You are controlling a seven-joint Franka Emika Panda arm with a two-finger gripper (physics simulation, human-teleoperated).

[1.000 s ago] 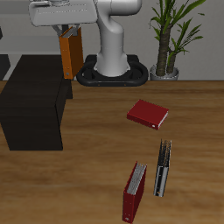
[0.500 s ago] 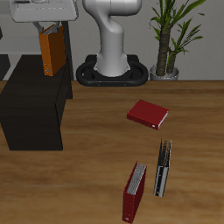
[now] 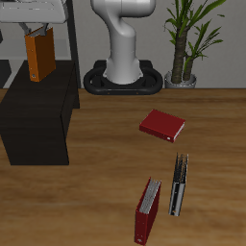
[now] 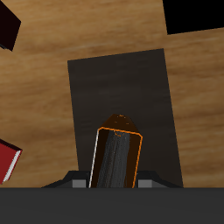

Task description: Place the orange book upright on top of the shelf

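Wrist view looks straight down the orange book [image 4: 116, 157], and the black shelf [image 4: 120, 96] lies below it with wood floor all round. The gripper [image 4: 115, 182] has its two fingers clenched on the book's top end, one finger on each cover, so the book hangs down from the tool, standing tall.

In the exterior view the orange book [image 3: 39, 55] hangs in the air over the back part of the shelf [image 3: 38, 120], under the gripper [image 3: 38, 34]. It does not touch the shelf yet.

What could go wrong? The book is thin. If the fingers let go while it is high up, it will drop, bounce and fall flat, or slide off the shelf. If it comes down a bit tilted, it can tip over once it is let go. The book also looks close to the shelf's back edge, though that is hard to judge from this angle. Set down too far back, it could miss the top and fall behind the shelf. Pushing down too hard could make the book slip in the fingers and go crooked.

Away from the shelf, nearer the table's front edge, lie two dark red books [image 3: 161, 125] [image 3: 147, 210] and a black-and-grey book [image 3: 179, 184]. They are out of the way.
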